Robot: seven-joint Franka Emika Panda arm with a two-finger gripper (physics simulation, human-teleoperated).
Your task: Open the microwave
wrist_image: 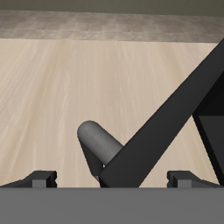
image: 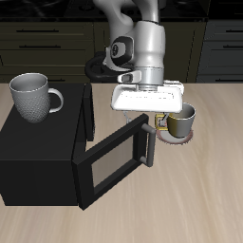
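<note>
Microwave: lg matte black box, on the table. Door already swung partway out, hinged on the side away from the handle, dark window facing the front edge. Cavity gap visible betw. door top and box.

Handle: vertical grey bar at the door's free edge. Wrist view shows its rounded grey end close in, w/ the door's black edge running diagonally across.

Gripper: directly above the handle's top end, pointing down. Fingers seen at either side in wrist view, well apart, handle end between them, so jaws stand wide; nothing clamped. Contact w/ bar: cannot tell.

Step in hand (est.): door part open; remaining work is widening the swing. To do well: keep one finger hooked behind the bar, pull along an arc round the hinge, not straight; a straight pull likely slips off the bar or drags the whole box. Keep wrist low enough that the finger bears on the bar, not just its tip.

Grey mug: on top of microwave, upright. Risk: jolt to box could shift it.

Second mug: on small plate, just beside the door's free edge. Risk: the door's swing or the gripper may clip it; go slow.

Table: light wood.
</note>
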